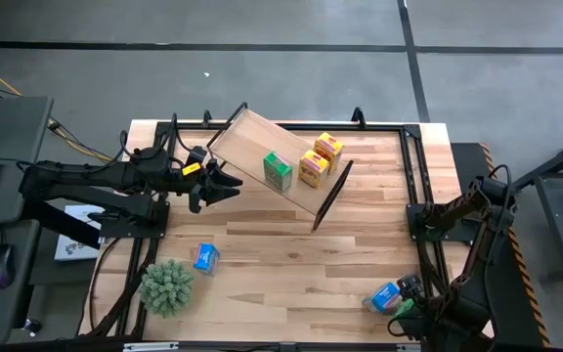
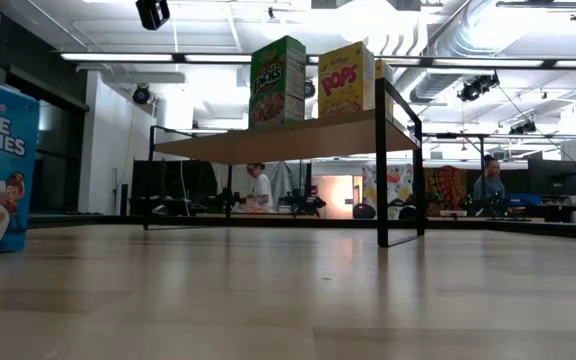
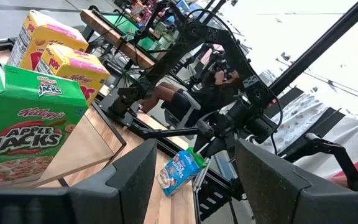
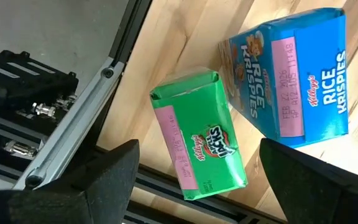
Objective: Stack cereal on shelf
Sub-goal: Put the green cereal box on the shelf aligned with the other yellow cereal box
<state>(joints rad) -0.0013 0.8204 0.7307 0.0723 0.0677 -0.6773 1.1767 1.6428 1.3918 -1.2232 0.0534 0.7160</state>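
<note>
So far three cereal boxes stand on the shelf (image 1: pixel 252 137), which sits angled across the far middle of the tabletop (image 1: pixel 291 264): a green Apple Jacks box (image 1: pixel 278 170) toward its centre and two yellow Corn Pops boxes (image 1: pixel 321 159) just beside each other at about 2 o'clock from it. The low view shows them upright on the plank.

Three boxes remain off the shelf. One blue Rice Krispies box (image 1: pixel 204 257) lies on the tabletop at roughly 7 o'clock from the shelf, near the fuzzy green plant ball (image 1: pixel 167 285). Two more sit at the tabletop's near right corner, at about 5 o'clock: a second blue Rice Krispies box (image 4: pixel 291 78) and a second green Apple Jacks box (image 4: pixel 197 134), side by side and touching or nearly so.

The left claw (image 1: pixel 225 186) hovers just off the shelf's left end, fingers part open and empty, pointing toward 3 o'clock at the shelved boxes. The lone blue box lies at about 6 o'clock from it, so the left arm is the nearer one for that box.

The right claw (image 4: pixel 191 168) hangs over the corner pair, wide and empty. In the right wrist view the green box lies between its fingers, long axis running roughly up and down the picture, which suggests the wrist may need no turning before closing. The blue neighbour is close enough that a finger could nudge it.
</note>
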